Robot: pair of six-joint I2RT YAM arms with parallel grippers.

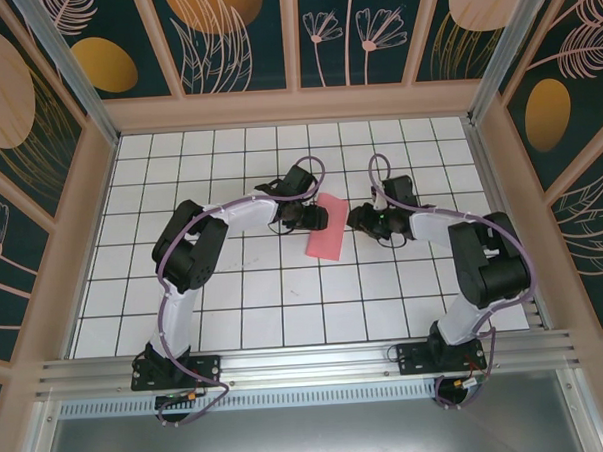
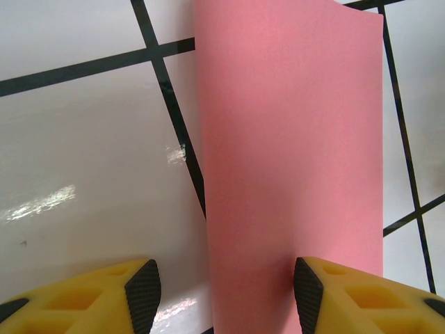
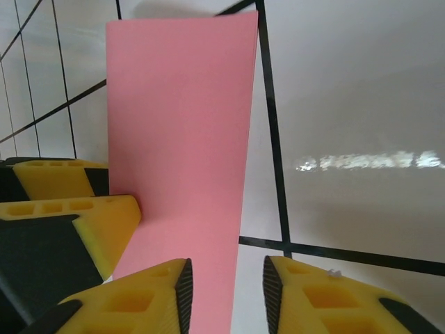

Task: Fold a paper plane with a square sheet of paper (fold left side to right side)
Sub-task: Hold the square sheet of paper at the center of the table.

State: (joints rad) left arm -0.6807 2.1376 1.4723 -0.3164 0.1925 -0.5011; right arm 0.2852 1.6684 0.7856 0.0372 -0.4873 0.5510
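Observation:
The square sheet of paper (image 1: 327, 229) is salmon-pink and lies folded in half as a narrow strip on the white grid table. The paper plane is out of view. My left gripper (image 1: 314, 216) sits at the strip's left side, open. In the left wrist view the paper (image 2: 292, 139) has its long edge between my left gripper's (image 2: 226, 289) jaws, and one finger (image 2: 309, 289) is over the paper. My right gripper (image 1: 357, 220) is at the strip's right side, open more narrowly. In the right wrist view the paper (image 3: 181, 118) has its edge between my right gripper's (image 3: 226, 292) jaws.
The white table (image 1: 284, 287) with black grid lines is walled in by a pink frame with patterned panels (image 1: 243, 38). The left gripper's yellow fingers (image 3: 76, 209) show beside the paper in the right wrist view. A metal rail (image 1: 307, 361) carries both arm bases.

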